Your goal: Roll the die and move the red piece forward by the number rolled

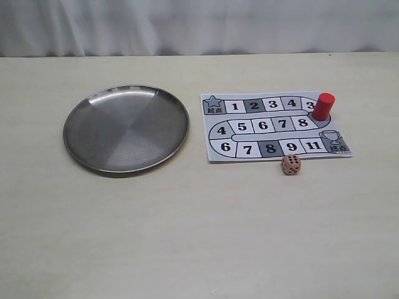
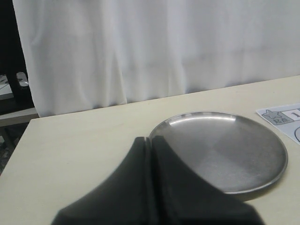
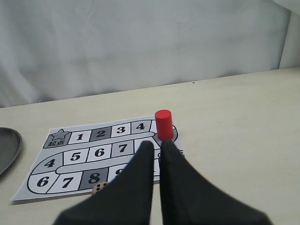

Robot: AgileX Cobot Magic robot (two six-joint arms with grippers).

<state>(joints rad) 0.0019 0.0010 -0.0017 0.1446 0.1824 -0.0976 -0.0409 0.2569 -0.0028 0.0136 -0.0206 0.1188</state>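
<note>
Watching the table [image 1: 187, 249] with both arms holding nothing.

On its left side I see a round steel plate [image 1: 124, 128], and right of it lies the paper board [image 1: 262, 126]. The left gripper [image 2: 149, 139] has its jaws pressed together, facing the plate; the right gripper [image 3: 157, 146] is closed too, empty, facing the board. The red piece [image 1: 323, 106] stands upright at the right end of the board's top row. The die [image 1: 290, 164] rests on the table, just beside the board's edge under square 9.
</note>
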